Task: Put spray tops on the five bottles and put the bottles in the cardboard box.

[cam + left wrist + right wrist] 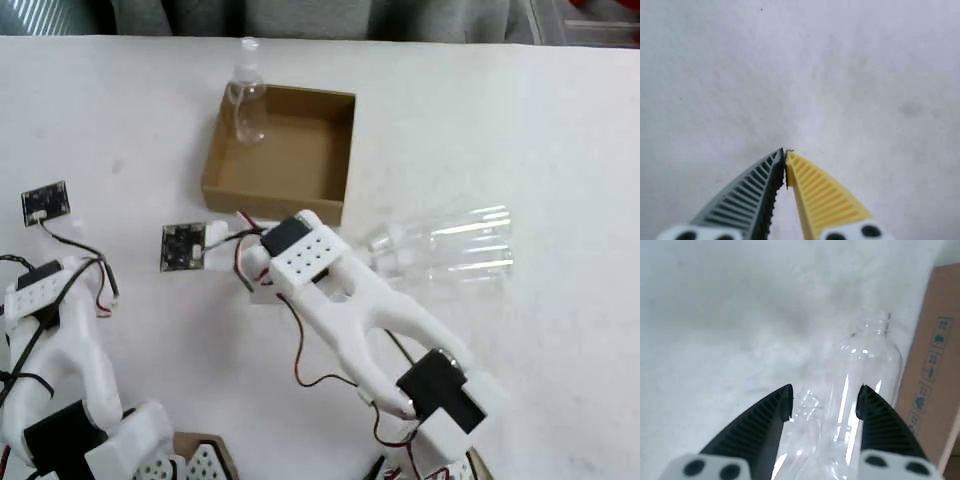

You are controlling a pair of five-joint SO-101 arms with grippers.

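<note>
High view: my main worry is the lying bottles point(455, 250). They are round, clear and packed side by side on the table point(520, 120), right of the cardboard box point(272, 200). A nudge from the right arm point(330, 275) could roll one away or push its neighbours apart. Their long axes run left to right, with the necks to the left, toward the box, and the bases to the right. One capped bottle point(245, 100) stands upright in the box's far left corner. It could topple if another bottle is dropped in against it. The left arm point(45, 300) sits at the near left, well apart from all of this.

Left wrist view: the left gripper point(785, 156) is clenched with its tips meeting. It holds nothing and hangs over bare table, so I see no risk there.

Right wrist view: the right gripper point(825, 390) is spread wide and empty, with two clear bottles point(870, 360) lying between and beyond its jaws. The necks point away from the gripper and the box wall is just beside one bottle. That bottle sits closer to one jaw than the other. I judge that closing now could pinch it unevenly and make the slick plastic squirt out or swing against the cardboard.
</note>
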